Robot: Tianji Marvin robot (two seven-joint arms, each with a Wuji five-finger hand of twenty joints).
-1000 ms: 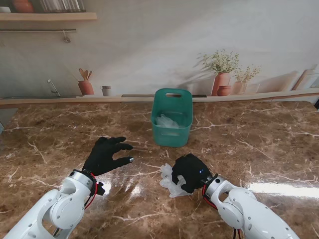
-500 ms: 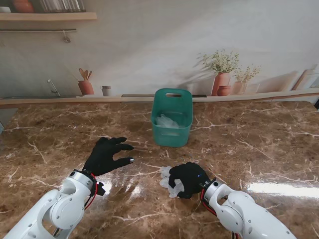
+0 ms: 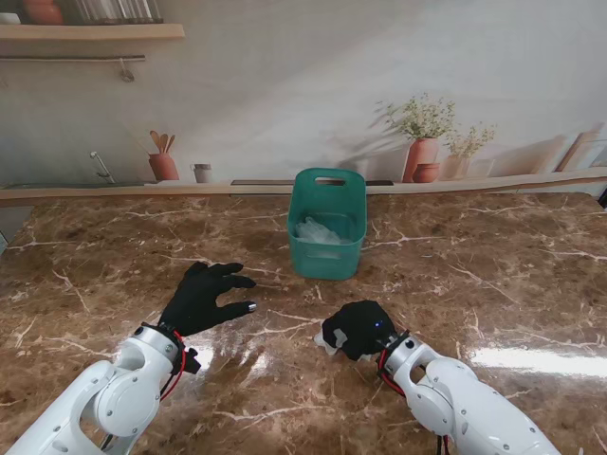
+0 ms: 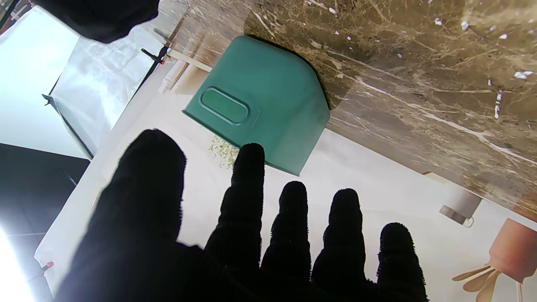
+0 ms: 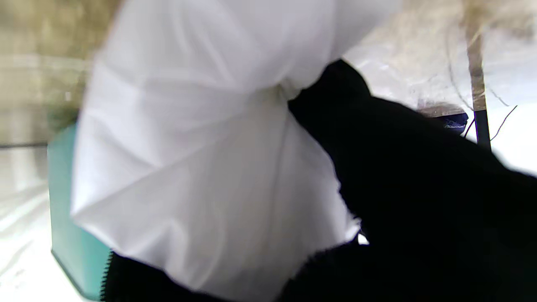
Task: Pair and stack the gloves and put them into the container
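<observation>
Right robot hand (image 3: 358,329): fingers closed around the white gloves (image 5: 201,159), bunched in its grip low over the bench (image 3: 493,275); only a scrap of white shows in the stand view. Green container (image 3: 327,224): straight ahead, farther from me and slightly left of this hand, already holding white gloves. Left robot hand (image 3: 204,296): empty, fingers spread, similarly near the container, on its other side.

Staged kitchen set, brown marble table (image 3: 493,275) backed by a printed wall backdrop (image 3: 285,104) picturing a shelf (image 3: 90,31), terracotta utensil pot (image 3: 163,166), potted plants (image 3: 422,142), with studio lighting gear and bright film visible in the left wrist view
</observation>
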